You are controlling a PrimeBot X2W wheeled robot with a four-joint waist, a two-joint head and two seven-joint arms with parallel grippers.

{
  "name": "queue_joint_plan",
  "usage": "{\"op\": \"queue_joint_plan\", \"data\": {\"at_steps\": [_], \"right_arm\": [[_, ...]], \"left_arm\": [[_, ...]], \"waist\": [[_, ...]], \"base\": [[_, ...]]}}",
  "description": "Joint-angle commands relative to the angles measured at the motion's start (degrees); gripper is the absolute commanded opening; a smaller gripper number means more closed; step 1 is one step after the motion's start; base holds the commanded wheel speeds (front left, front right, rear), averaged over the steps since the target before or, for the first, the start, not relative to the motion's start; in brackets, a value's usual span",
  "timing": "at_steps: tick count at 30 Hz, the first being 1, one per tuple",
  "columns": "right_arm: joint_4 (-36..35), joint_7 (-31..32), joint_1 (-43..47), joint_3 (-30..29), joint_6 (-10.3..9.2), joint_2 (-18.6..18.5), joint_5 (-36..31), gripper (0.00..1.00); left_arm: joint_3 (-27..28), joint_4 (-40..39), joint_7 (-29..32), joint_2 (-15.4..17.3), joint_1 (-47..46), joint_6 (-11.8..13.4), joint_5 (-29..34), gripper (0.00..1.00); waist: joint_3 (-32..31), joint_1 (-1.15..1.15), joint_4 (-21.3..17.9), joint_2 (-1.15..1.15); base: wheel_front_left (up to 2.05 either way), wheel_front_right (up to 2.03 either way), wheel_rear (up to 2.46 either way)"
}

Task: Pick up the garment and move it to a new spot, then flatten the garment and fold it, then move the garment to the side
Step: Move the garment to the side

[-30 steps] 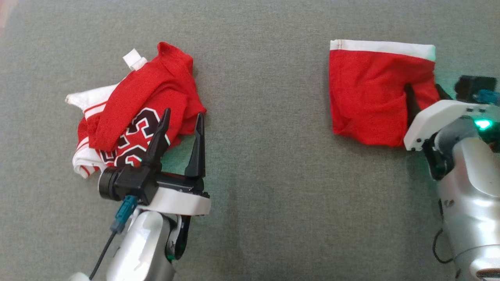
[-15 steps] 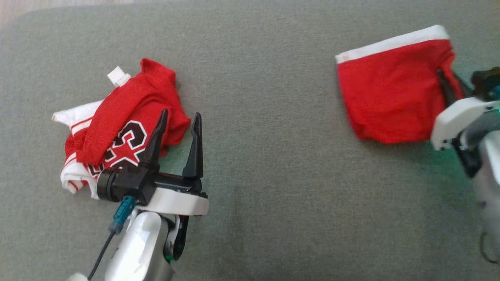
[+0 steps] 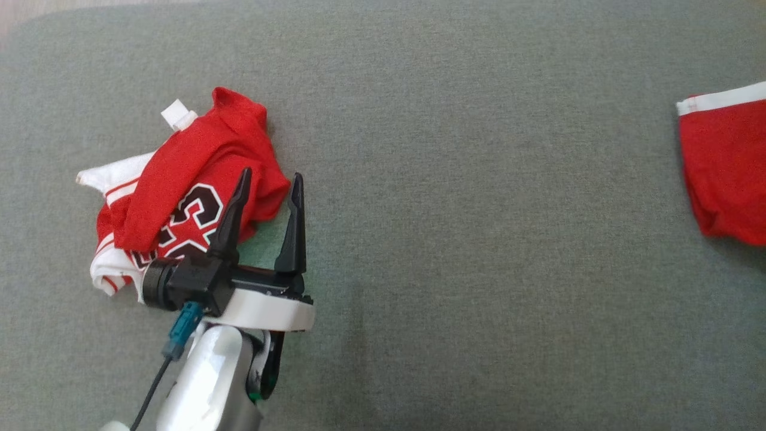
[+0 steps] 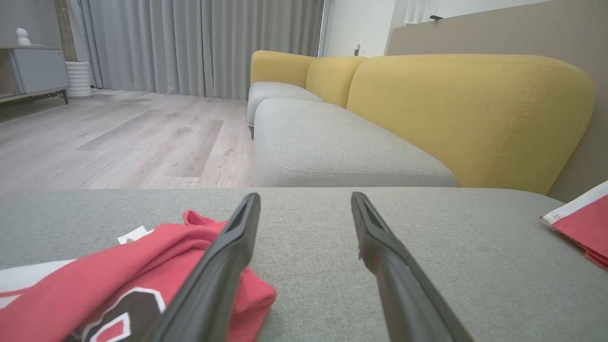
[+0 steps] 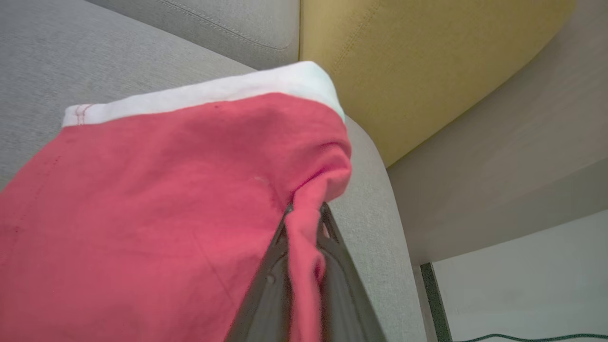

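Observation:
A folded red garment [image 3: 727,173] with a white band lies on the grey cushion [image 3: 455,239], cut off by the right edge of the head view. In the right wrist view my right gripper [image 5: 305,213] is shut on a pinched fold at the edge of this garment [image 5: 166,190], close to the cushion's rounded corner. A crumpled red and white jersey [image 3: 191,179] with black numerals lies at the left. My left gripper [image 3: 271,173] stands open at its right edge, one finger over the cloth, nothing between the fingers. The left wrist view shows this gripper [image 4: 305,195], the jersey [image 4: 118,266] and the folded garment [image 4: 582,223].
A yellow backrest [image 5: 418,61] rises behind the cushion's right corner, with the floor [image 5: 522,280] below the drop. Further sofa seats [image 4: 332,147] and a wooden floor [image 4: 118,137] lie beyond the cushion's far edge.
My right gripper has shut on the folded garment's edge and drawn it to the right, to the border of the head view. The camera has shifted a little. The left arm stays put.

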Motion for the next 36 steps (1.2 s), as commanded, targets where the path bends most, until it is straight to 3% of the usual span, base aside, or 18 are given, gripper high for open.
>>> {"op": "queue_joint_plan", "data": {"at_steps": [1,11,12,13,20,32,36], "right_arm": [[-0.3,-1.1,-0.9,-0.6,-0.04,-1.8,-0.8,0.0],[3.5,-2.4,-2.6,-5.2,-0.04,0.3,-5.1,0.0],[3.6,-2.6,-2.7,-5.7,-0.04,0.6,-5.5,0.85],[3.6,-2.9,-2.9,-6.3,-0.04,0.9,-5.8,1.0],[0.7,-4.9,-4.1,-10.9,-0.04,4.7,-7.9,1.0],[-14.5,-9.2,0.0,-11.9,-0.04,18.0,-2.6,1.0],[-22.9,-10.0,3.3,-10.9,-0.04,23.7,1.2,1.0]], "left_arm": [[2.1,-1.9,-0.5,0.3,-0.6,-0.2,1.0,1.0],[2.4,-1.7,-0.5,0.3,-0.3,-0.5,1.6,1.0],[2.4,-1.7,-0.5,0.3,-0.2,-0.5,1.7,1.0],[2.5,-1.6,-0.5,0.3,-0.2,-0.5,1.7,1.0],[3.0,-1.4,-0.5,0.3,0.0,-0.4,1.9,1.0],[4.6,-1.9,-0.5,0.3,2.1,0.4,0.4,1.0],[5.9,-2.4,-0.5,0.3,3.2,0.6,0.4,1.0]], "waist": [[0.1,0.0,0.2,0.0],[-0.1,0.0,0.5,0.0],[-0.2,0.0,0.4,0.0],[-0.3,0.0,0.3,0.0],[-1.8,0.0,-0.7,0.0],[-8.1,0.0,-1.6,0.0],[-10.0,0.0,-1.8,0.0]], "base": [[0.0,0.0,0.0],[0.0,0.0,0.0],[0.0,0.0,0.0],[0.0,0.0,0.0],[0.0,0.0,0.0],[0.0,0.0,0.0],[0.0,0.0,0.0]]}}
